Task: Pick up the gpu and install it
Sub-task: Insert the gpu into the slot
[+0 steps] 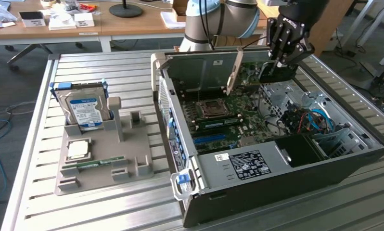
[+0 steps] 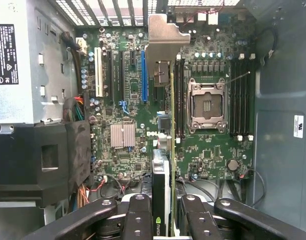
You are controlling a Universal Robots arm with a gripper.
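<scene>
Outside, in the exterior view, the gripper (image 1: 283, 61) pinched the top of the gpu (image 1: 276, 73), a dark card hanging upright over the far corner of the open computer case (image 1: 365, 159), above the green motherboard (image 1: 240, 108). Whether the card touched the board could not be told. One black label (image 1: 247, 162) with white print lay on the power supply, its writing too small to read. On the exterior view's left stood one grey tray (image 1: 140, 171) on the slatted metal table (image 1: 108, 72). The tray carried one hard drive (image 1: 83, 108) with a blue-white label, one square processor chip (image 1: 78, 150) and one narrow memory stick (image 1: 97, 162). None of their print was legible.

Next, in the wrist view, the gripper (image 2: 165, 220) was clamped on the gpu (image 2: 161, 170), seen edge-on between the black fingers (image 2: 137, 212). A green-and-white Nvidia logo showed on the card's edge. Its silvery bracket (image 2: 165, 37) lay at the far end. On the board below were one blue slot (image 2: 143, 75), one white slot (image 2: 98, 72), one finned heatsink (image 2: 122, 135) and one empty processor socket (image 2: 208, 106). One white sticker (image 2: 298, 126) sat on the case wall, unreadable.
</scene>
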